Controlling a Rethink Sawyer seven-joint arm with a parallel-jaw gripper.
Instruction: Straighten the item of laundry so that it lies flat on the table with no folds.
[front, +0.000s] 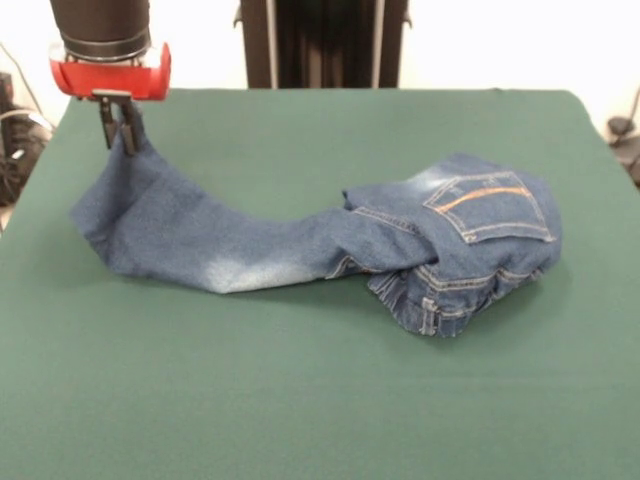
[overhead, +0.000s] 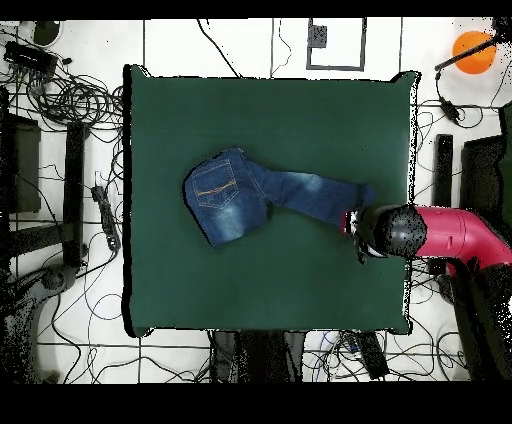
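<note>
The blue denim jeans (front: 300, 250) lie on the dark green table (front: 320, 400). The waist part with a stitched back pocket (front: 490, 205) is bunched and folded at the right in the front view. One leg stretches left, and its end is lifted off the cloth. My gripper (front: 119, 125) is near the far left corner in the front view, shut on that leg end and holding it up. In the overhead view the jeans (overhead: 260, 195) run from the table's left half to the right, where the gripper (overhead: 358, 222) sits under the red arm.
The robot's black pedestal (front: 322, 42) stands at the table's far edge. Cables and black gear (overhead: 60, 150) lie on the floor left of the table in the overhead view. An orange round object (overhead: 472, 50) is on the floor at the top right.
</note>
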